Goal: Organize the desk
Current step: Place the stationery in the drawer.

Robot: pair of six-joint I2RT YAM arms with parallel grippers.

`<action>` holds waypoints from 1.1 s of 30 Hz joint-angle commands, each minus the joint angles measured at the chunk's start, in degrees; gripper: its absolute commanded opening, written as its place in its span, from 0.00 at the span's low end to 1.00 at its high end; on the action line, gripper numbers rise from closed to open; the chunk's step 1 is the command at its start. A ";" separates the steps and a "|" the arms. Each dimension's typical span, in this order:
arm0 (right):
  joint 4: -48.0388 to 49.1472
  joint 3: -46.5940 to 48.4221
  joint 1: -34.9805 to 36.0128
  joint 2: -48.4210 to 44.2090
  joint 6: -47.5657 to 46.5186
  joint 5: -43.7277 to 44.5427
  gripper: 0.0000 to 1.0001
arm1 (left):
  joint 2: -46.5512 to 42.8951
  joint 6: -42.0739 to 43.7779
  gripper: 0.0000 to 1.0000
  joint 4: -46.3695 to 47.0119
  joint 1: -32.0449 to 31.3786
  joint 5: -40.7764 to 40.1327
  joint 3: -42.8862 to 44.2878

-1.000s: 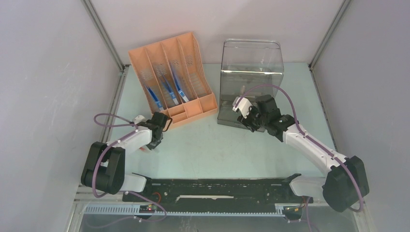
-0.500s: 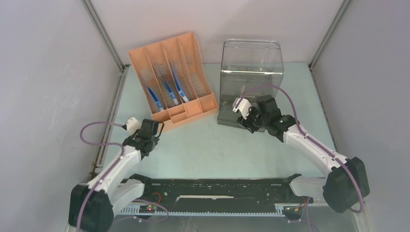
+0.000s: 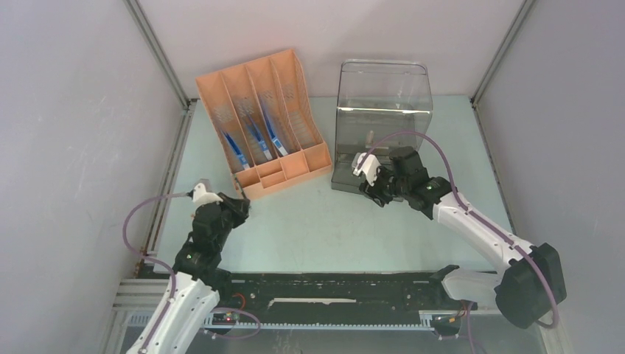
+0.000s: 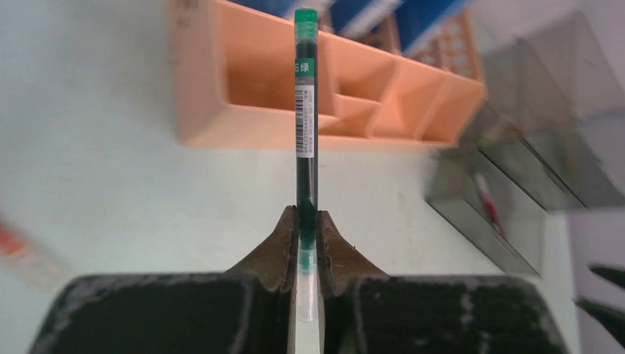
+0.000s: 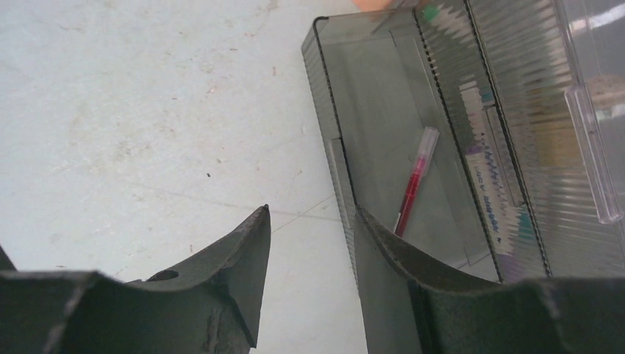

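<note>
Top external view: the desk (image 3: 332, 228), a pale green tabletop, forms the floor of the scene and spreads out on every side of the orange organizer (image 3: 313, 158), which stands on its far-left part.
Orange organizer: a slotted rack with small open compartments along its near edge; blue items (image 3: 254, 140) lie in its slots.
Smoky clear box (image 3: 383, 96): just right of the organizer and apart from it; a red pen (image 5: 413, 184) lies inside.
Left gripper (image 4: 304, 221): off the organizer's near-left corner, fingers clenched on a green pen (image 4: 305, 110) by its clear end; the capped end points toward the organizer's front compartments.
Right gripper (image 5: 311, 214): right of the organizer, at the smoky box's near edge, fingers parted and grasping nothing.
Step in hand: probably bringing the green pen to the right gripper to hand it over; I cannot tell which bin is meant.
Doing it well: hold the pen straight in the grip, bring its free end between the right gripper's open fingers, let them close on it before letting go, and avoid nudging the organizer with the arm.
</note>
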 commanded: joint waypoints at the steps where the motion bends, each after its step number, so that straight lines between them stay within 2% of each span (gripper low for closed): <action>1: -0.23 2.48 0.83 -3.57 0.37 -3.84 0.53 | -1.52 5.55 0.00 19.43 0.33 19.70 -4.99; 5: -0.39 2.49 0.85 -6.12 1.45 -6.01 0.53 | -0.44 4.23 0.00 35.67 0.21 30.24 -8.99; 9: -1.86 3.63 0.77 -8.46 3.53 -9.67 0.54 | 0.81 4.89 0.00 43.75 -3.42 31.80 -10.10; 17: -5.47 7.96 0.62 -10.52 9.87 -18.07 0.55 | 7.87 11.73 0.00 56.74 -18.78 22.53 -9.52; 25: -8.34 12.87 -1.95 -11.61 17.69 -33.34 0.57 | 20.64 14.07 0.00 70.51 -27.90 14.15 -6.61; 33: -7.23 13.07 -2.89 -11.09 21.62 -38.03 0.62 | 32.45 15.85 0.00 82.91 -35.99 5.23 -2.70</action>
